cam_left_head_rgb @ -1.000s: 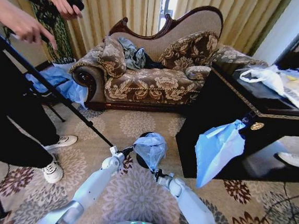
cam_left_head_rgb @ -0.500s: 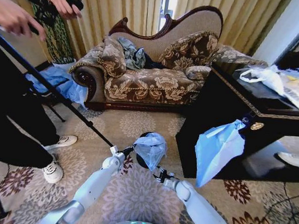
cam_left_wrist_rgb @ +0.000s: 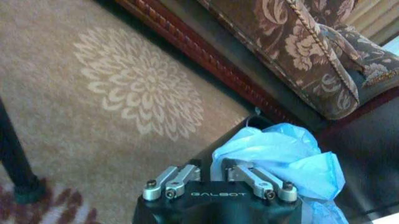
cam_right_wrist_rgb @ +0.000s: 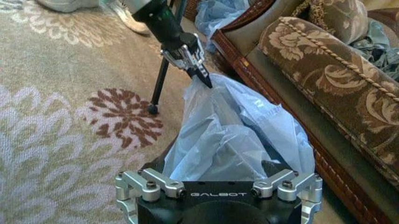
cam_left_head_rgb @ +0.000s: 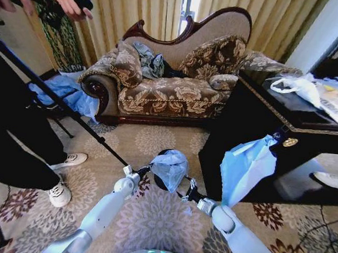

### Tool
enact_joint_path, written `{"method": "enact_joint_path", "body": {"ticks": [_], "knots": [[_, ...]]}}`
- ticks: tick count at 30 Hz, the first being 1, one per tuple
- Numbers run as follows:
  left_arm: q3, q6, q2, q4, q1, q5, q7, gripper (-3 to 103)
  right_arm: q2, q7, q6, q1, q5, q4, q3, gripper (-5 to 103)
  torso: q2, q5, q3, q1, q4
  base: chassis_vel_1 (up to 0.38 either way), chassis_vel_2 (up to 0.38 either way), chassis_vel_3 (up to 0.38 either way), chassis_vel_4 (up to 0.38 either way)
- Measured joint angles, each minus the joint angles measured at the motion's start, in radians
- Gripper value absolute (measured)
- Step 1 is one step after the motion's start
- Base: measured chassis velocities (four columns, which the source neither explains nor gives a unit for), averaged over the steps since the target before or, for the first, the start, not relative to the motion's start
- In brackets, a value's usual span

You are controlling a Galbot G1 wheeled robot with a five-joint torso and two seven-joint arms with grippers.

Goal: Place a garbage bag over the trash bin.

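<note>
Draping loosely over the trash bin (cam_left_head_rgb: 159, 182), the garbage bag (cam_left_head_rgb: 169, 167) sits bunched and puffed on top, with only a sliver of black rim showing beneath it on the carpet (cam_left_head_rgb: 149, 219), in front of the sofa (cam_left_head_rgb: 160, 90) and just beside the dark cabinet (cam_left_head_rgb: 255, 158). The left tool (cam_left_head_rgb: 148, 168) is starting to open on the film at the bag's near-left edge; the right wrist view shows its black tips parting at a fold. The right tool (cam_left_head_rgb: 186, 189) has risen and turned since a second ago, and now stands released, fingers spread, close to the bag but not holding it. To my eye that means one side has been let go. The bag is on, yet not stretched down around the rim.
</note>
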State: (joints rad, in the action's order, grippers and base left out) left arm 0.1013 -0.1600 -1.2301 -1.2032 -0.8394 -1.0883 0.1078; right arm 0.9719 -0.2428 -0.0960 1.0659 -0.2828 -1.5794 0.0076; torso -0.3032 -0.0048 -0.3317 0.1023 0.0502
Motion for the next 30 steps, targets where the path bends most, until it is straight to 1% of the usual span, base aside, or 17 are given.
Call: {"method": "enact_joint_path", "body": {"ticks": [3,4,6,8,9,12,13,16,17,18,20,21,23,26,27,29,30], "knots": [[0.012,0.0,0.031,-0.023,-0.014,-0.009,-0.003,36,-0.007,0.008,-0.002,0.041,0.006,-0.02,0.037,100,0.0,-0.0001,0.0,0.0,0.0001,0.0,0.0,0.0,0.0],[0.015,0.0,0.044,-0.038,-0.02,-0.015,-0.004,36,-0.014,0.011,-0.005,0.061,0.01,-0.028,0.053,100,0.0,-0.0003,0.0,0.0,0.0001,0.0,0.0,0.0,0.0],[0.018,0.0,0.059,-0.056,-0.027,-0.017,-0.005,42,-0.02,0.015,-0.007,0.082,0.015,-0.037,0.069,100,0.0,-0.0003,0.0,0.0,0.0003,0.0,0.0,0.0,0.0],[0.019,0.001,0.107,-0.114,-0.051,0.009,-0.002,53,-0.029,0.023,-0.011,0.132,0.031,-0.057,0.11,100,0.0,-0.0004,0.0,0.0,0.0004,0.0,0.0,0.0,0.0],[0.019,0.001,0.107,-0.114,-0.051,0.009,-0.002,53,-0.029,0.023,-0.011,0.132,0.031,-0.057,0.11,100,0.0,-0.0004,0.0,0.0,0.0004,0.0,0.0,0.0,0.0],[0.011,0.023,0.174,-0.169,-0.068,0.108,0.012,69,-0.022,0.032,-0.016,0.184,0.043,-0.074,0.158,100,0.0,-0.0001,0.0,0.0,-0.0001,0.0,0.0,0.0,0.0],[0.011,0.023,0.174,-0.169,-0.068,0.108,0.012,69,-0.022,0.032,-0.016,0.184,0.043,-0.074,0.158,100,0.0,-0.0001,0.0,0.0,-0.0001,0.0,0.0,0.0,0.0],[0.007,0.061,0.2,-0.18,-0.061,0.203,0.008,85,-0.011,0.043,-0.026,0.233,0.045,-0.089,0.201,100,0.0,-0.0007,0.0,0.0,0.0002,0.0,0.0,0.0,0.0],[0.007,0.061,0.2,-0.18,-0.061,0.203,0.008,85,-0.011,0.043,-0.026,0.233,0.045,-0.089,0.201,100,0.0,-0.0007,0.0,0.0,0.0002,0.0,0.0,0.0,0.0],[0.004,0.086,0.217,-0.19,-0.047,0.279,0.008,90,-0.01,0.044,-0.032,0.256,0.047,-0.097,0.222,100,0.0,-0.0004,0.0,0.0,0.0003,0.0,0.0,0.0,0.0],[-0.01,0.109,0.243,-0.205,-0.024,0.369,0.01,95,-0.008,0.047,-0.038,0.274,0.049,-0.103,0.239,100,0.0,-0.0002,0.0,0.0,0.0002,0.0,0.0,0.0,0.0],[-0.037,0.116,0.272,-0.223,0.002,0.431,0.014,93,-0.005,0.048,-0.043,0.292,0.05,-0.109,0.255,100,0.0,-0.0003,0.0,0.0,0.0001,0.0,0.0,0.0,0.0],[-0.075,0.117,0.3,-0.239,0.035,0.467,0.017,92,0.0,0.05,-0.047,0.306,0.051,-0.115,0.267,100,0.0,-0.0001,0.0,0.0,0.0,0.0,0.0,0.0,0.0],[-0.188,0.114,0.356,-0.254,0.138,0.509,0.026,91,0.013,0.051,-0.053,0.332,0.054,-0.13,0.289,100,0.0,-0.0002,0.0,0.0,0.0005,0.0,0.0,0.0,0.0],[-0.188,0.114,0.356,-0.254,0.138,0.509,0.026,91,0.013,0.051,-0.053,0.332,0.054,-0.13,0.289,100,0.0,-0.0002,0.0,0.0,0.0005,0.0,0.0,0.0,0.0],[-0.294,0.114,0.386,-0.248,0.236,0.519,0.046,88,0.024,0.051,-0.06,0.343,0.056,-0.136,0.305,100,0.0,0.0004,0.0,0.0,0.0003,0.0,0.0,0.0,0.0],[-0.294,0.114,0.386,-0.248,0.236,0.519,0.046,88,0.024,0.051,-0.06,0.343,0.056,-0.136,0.305,100,0.0,0.0004,0.0,0.0,0.0003,0.0,0.0,0.0,0.0]]}}
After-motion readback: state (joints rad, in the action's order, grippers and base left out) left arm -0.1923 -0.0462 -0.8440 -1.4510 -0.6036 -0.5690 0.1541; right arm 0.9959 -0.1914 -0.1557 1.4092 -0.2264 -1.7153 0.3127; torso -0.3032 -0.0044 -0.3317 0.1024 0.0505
